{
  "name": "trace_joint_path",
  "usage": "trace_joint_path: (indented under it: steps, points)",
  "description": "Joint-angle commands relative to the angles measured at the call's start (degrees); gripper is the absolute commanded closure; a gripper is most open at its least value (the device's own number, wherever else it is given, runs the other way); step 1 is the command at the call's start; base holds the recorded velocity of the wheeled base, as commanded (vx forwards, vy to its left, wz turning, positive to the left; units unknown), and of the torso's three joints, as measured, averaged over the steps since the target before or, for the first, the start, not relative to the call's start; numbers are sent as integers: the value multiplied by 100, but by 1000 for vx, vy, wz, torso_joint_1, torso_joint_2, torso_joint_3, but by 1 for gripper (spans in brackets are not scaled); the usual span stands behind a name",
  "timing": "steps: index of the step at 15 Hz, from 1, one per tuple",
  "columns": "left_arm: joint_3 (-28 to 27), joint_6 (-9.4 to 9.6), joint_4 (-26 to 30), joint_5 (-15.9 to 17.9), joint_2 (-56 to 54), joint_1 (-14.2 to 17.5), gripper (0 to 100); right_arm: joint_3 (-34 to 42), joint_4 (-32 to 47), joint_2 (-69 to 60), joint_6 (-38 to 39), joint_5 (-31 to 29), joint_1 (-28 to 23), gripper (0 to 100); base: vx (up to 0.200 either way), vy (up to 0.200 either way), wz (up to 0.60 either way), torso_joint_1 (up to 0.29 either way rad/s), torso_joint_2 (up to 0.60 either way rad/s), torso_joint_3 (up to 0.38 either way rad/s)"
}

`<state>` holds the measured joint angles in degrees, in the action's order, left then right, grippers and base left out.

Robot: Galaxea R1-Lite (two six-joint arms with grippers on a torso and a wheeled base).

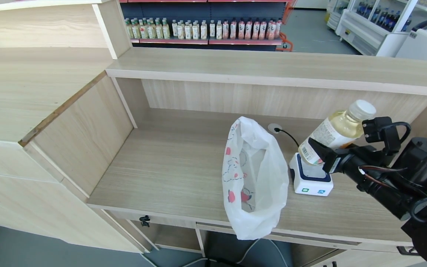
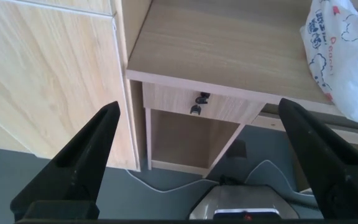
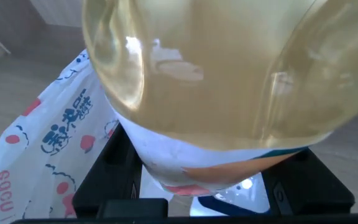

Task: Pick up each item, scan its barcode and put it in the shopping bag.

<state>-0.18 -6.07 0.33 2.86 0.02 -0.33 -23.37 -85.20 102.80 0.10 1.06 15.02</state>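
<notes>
**Right arm.** Reaches in from the right edge of the head view, forearm low over the counter and wrist turned towards the shopping bag. The right gripper has its jaws clamped on the lower, labelled part of the bottle. One jaw shows dark against the label; the other is behind the bottle.

**Bottle.** Clear, with pale yellow liquid and a white cap. It is held off the counter and tilted, with the cap up and away from the bag. Its base is directly above the scanner, and whether the two touch cannot be told. In the right wrist view the bottle hides most of the scanner below it, where a lit patch shows, and the bag lies alongside.

**Scanner.** A white box with a dark top, on the counter just beside the bag. A black cable runs from it to a round grommet.

**Shopping bag.** White plastic with red and blue print, mouth open, and its near end drooping over the counter's front edge. Its contents cannot be made out.

**Left arm.** Held low, off the counter's front. The left gripper has its jaws spread wide and empty, pointing at a drawer lock under the counter edge. The bag is cut off at the frame corner.
</notes>
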Motion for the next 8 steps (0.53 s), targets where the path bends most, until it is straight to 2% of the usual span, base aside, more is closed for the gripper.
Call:
trace_joint_path:
  steps: [1,6,8]
  points:
    - [1,1,11,4,-2,-2,0,43,-14,38,-1,8,80,100,0,0,0,0,0,0]
    - [1,-8,11,12,-2,-2,0,-62,-76,636,8,-80,150,100,0,0,0,0,0,0]
    - [1,-8,11,12,-2,-2,0,-212,-76,917,245,-88,300,100,0,0,0,0,0,0]
